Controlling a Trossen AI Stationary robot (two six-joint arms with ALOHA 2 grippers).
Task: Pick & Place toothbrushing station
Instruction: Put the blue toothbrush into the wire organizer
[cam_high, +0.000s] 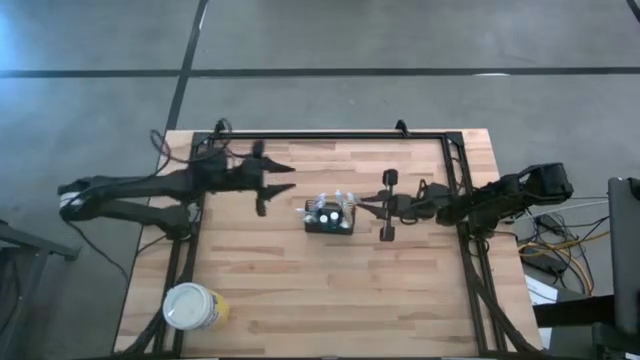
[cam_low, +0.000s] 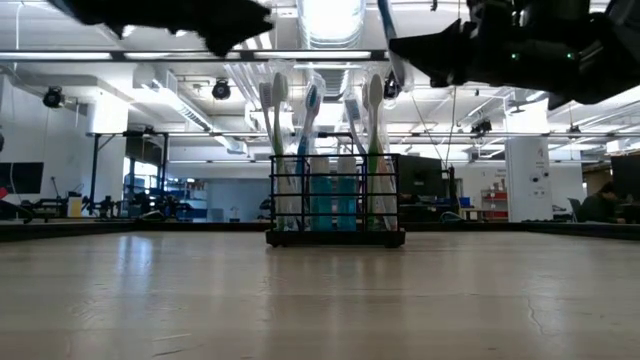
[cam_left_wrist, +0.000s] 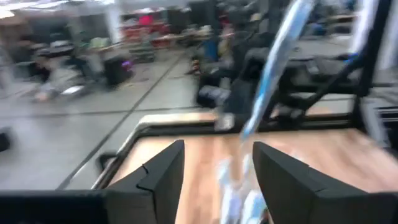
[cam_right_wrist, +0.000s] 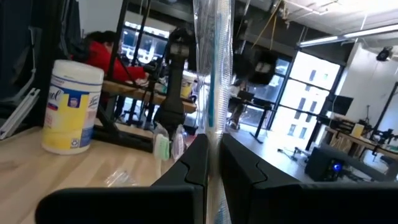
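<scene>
The toothbrushing station (cam_high: 330, 219), a small black mesh caddy, stands upright on the wooden table (cam_high: 330, 300) near its centre, with several toothbrushes (cam_low: 310, 120) standing upright in its compartments, heads above the rim. In the low view the caddy (cam_low: 336, 200) rests flat on the table surface, and both arms hang above it at the upper edge of the picture. The left gripper (cam_high: 285, 178) is positioned to the left of the caddy and slightly toward the far edge of the table, apart from it; its two dark fingers (cam_left_wrist: 163, 171) stand well spread with nothing between them, and a clear blue-tinted toothbrush handle (cam_left_wrist: 273, 74) rises beyond them. The right gripper (cam_high: 368, 208) is positioned just beside the caddy on its right side. Its fingers (cam_right_wrist: 194, 163) stand almost together, with a thin transparent wrapped toothbrush (cam_right_wrist: 212, 68) rising from the narrow gap between them; the jaws are closed on this item. A round white tub with a yellow label (cam_high: 193, 306) stands well apart from the caddy, near the front-left corner of the table. A person in a red garment (cam_right_wrist: 106, 53) sits beyond the table in the right wrist view.
</scene>
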